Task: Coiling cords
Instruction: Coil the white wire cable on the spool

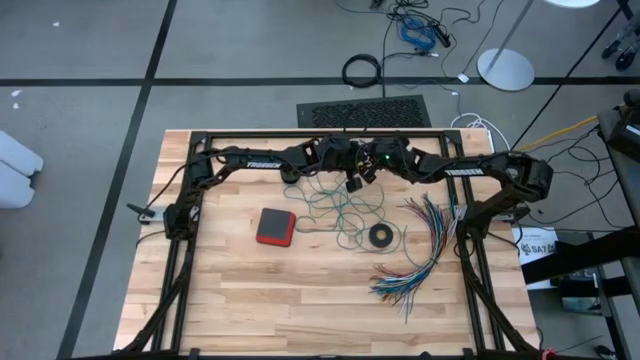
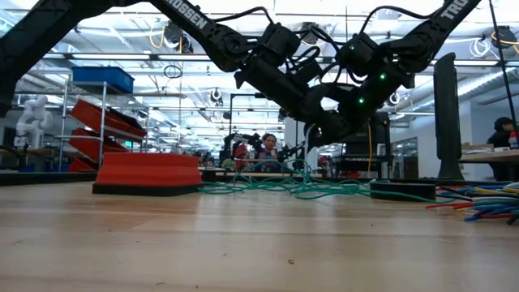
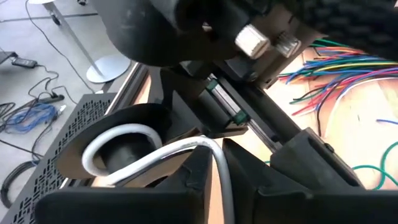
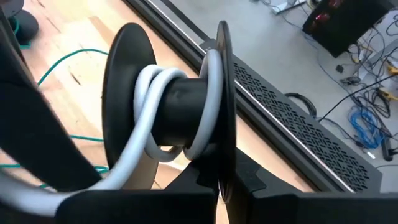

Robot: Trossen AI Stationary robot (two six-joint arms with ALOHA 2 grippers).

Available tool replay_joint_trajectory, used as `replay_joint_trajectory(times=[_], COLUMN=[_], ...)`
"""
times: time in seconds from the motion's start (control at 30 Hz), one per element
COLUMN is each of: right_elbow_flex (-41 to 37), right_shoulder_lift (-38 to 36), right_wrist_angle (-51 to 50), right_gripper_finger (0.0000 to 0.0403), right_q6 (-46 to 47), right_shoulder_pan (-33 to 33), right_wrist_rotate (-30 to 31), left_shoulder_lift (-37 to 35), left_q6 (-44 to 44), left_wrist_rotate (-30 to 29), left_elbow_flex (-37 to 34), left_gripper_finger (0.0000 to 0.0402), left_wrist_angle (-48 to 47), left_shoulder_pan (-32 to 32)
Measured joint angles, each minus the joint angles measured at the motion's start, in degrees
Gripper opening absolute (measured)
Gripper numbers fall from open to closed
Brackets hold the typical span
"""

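Cords first: the white cord [image 4: 144, 118] is partly wound around a black spool [image 4: 180, 106] that the right arm holds up in the air over the far middle of the table [image 1: 300, 300]. The teal cord [image 1: 335, 215] lies in loose loops on the wood below and in front of them, spreading toward the table's centre.

The right gripper [image 4: 221, 180] is clamped on the rim of one spool flange, with a couple of white turns sitting on the hub. The left gripper [image 3: 214, 180] is slightly open around the white cord just beside the spool, so the cord runs from its fingers [image 3: 186, 186] straight onto the hub. The two grippers are nearly touching, so it's tight up there, right by the table's far frame rail.

Open room is mostly on the near half of the table and its left side, bare wood. A red box [image 1: 275, 226] sits left of the teal loops, a small black ring [image 1: 380, 236] just right of them, and the fanned coloured wires [image 1: 415, 255] fill the right side up to the frame.

Beyond the table it's a workshop: shelves, desks, a person [image 2: 266, 148] seated far back, and cables on the grey floor.
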Motion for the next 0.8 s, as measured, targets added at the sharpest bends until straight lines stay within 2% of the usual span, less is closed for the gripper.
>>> replay_joint_trajectory(times=[0.27,0.37,0.6,0.8], right_elbow_flex=[-0.13,-0.22,-0.22,0.28], right_shoulder_lift=[-0.31,-1.16,-4.81,-9.81], right_wrist_angle=[0.52,0.28,0.52,5.50], right_gripper_finger=[0.0000,0.0000,0.0000,0.0000], right_q6=[-1.64,-2.34,-3.28,-1.33], right_shoulder_pan=[-0.60,-0.81,-1.85,-3.73], right_wrist_rotate=[-1.52,-1.60,-2.05,-6.69], left_shoulder_lift=[-0.12,-0.18,-1.61,-1.32], left_q6=[-3.00,-3.03,-2.92,-2.49], left_wrist_rotate=[2.45,2.41,2.38,3.31], left_elbow_flex=[0.00,0.05,0.14,-0.05], left_gripper_finger=[0.0137,0.0159,0.0164,0.0165], left_wrist_angle=[0.43,0.64,1.28,0.91], left_shoulder_pan=[0.92,0.92,0.90,0.45])
